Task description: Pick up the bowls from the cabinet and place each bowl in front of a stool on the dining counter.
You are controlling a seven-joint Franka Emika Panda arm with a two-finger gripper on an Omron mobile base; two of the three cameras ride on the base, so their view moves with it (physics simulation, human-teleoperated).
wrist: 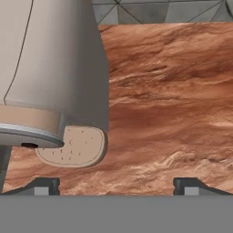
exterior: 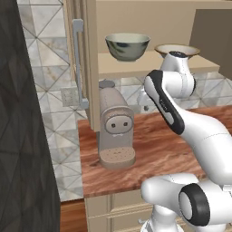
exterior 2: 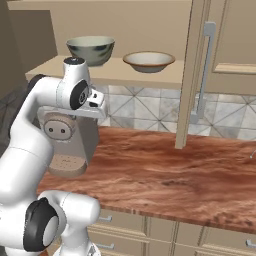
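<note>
Jaws spread wide, holding nothing, above the countertop (wrist: 173, 104) beside the coffee machine (wrist: 50, 68)

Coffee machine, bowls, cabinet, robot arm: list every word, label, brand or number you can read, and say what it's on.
None legible.
Robot arm: thin dark marking along the black link, too small to read.
Coffee machine, grey-green bowl, cream bowl, cabinet door: no text.

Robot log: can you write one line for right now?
jaws: open, empty | grey-green bowl and cream bowl: both in open cabinet | arm: over counter
</note>
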